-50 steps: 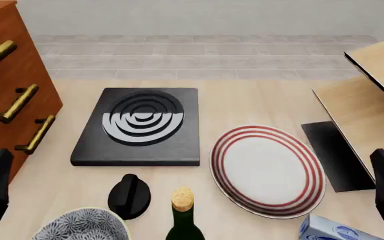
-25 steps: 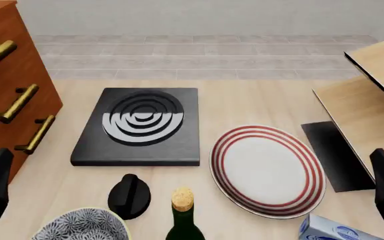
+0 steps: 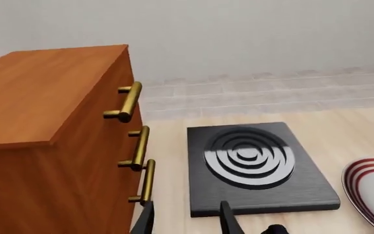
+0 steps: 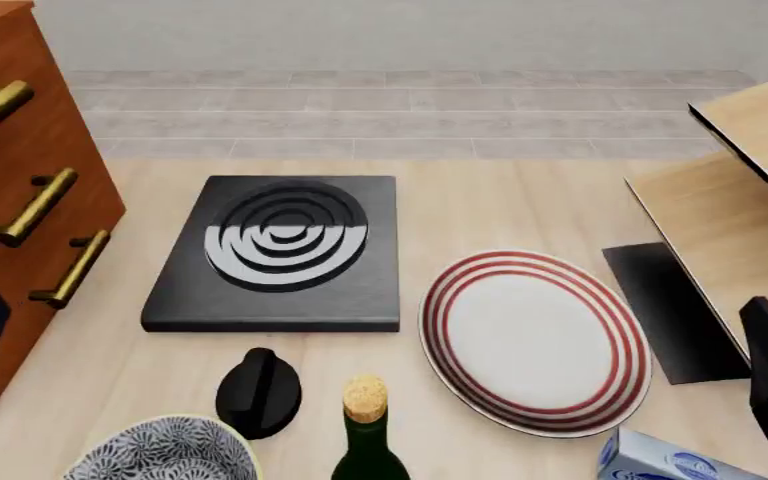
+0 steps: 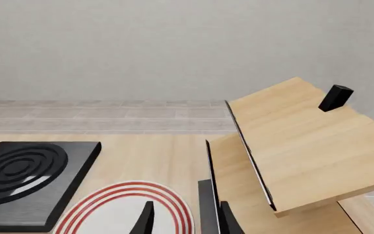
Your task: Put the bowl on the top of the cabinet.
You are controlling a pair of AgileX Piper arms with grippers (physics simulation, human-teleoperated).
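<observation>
blue-and-white floral bowl sits at the near edge of the table, left of centre, cut off by the bottom of the front view; nothing holds it. just beside it on its right stands a small black knobbed object, then a corked dark bottle. beyond these lie a black stove plate and a red-ringed plate.

reddish-brown cabinet with brass bar handles rises along the left side of the table; its flat top is bare in my left wrist view.

left gripper: only the two finger tips show in the wrist view, with a clear gap between them, so i read it as parted and holding nothing. it looks out over the stove plate and the cabinet's front; the bowl is not in that view, so i judge it lies under or behind the camera's line. in the front view the left arm is a dark shape at the left edge, near the bowl.

right gripper: tips likewise parted and holding nothing, facing the red-ringed plate and a pale wood shelf unit, well apart from the bowl.

deciding relation: the bowl lies on the left arm's side, nearer than the claw's present aim, with the cabinet to that arm's left. i judge the left arm should take it.
</observation>
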